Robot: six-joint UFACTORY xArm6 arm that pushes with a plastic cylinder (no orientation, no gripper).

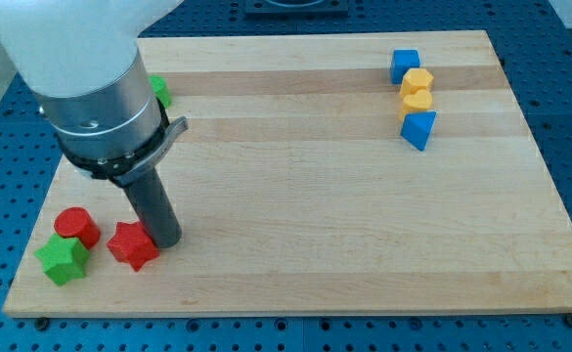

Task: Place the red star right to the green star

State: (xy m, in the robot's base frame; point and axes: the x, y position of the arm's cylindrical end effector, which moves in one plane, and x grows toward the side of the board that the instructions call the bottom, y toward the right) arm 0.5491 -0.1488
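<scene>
No gripper or fingers here to be apart, together or clamped on anything: only my tip, the lower end of a straight dark rod, down on the pale wooden table top near the view's bottom left. Pressed against, or at least just beside, the upper right edge of the red star-shaped block; actual contact hard to confirm, the rod's foot covering the seam between them. Nothing held.

Immediately to the view's left of the red star, a red cylinder block, close but with a sliver of wood between. Below that cylinder and touching it or nearly so, the green star-shaped block, lying nearest the board's bottom left corner. Red star thus already on the view's right of the green star, slightly higher, with a small gap separating them.

Further up, at the left edge, a second green block, mostly hidden behind the arm's grey cylindrical housing, shape not readable.

Well apart, at the view's top right, a short column of four: a blue cube on top, two yellow blocks of rounded outline beneath, a blue block with a pointed lower end at the bottom, each touching its neighbour.
</scene>
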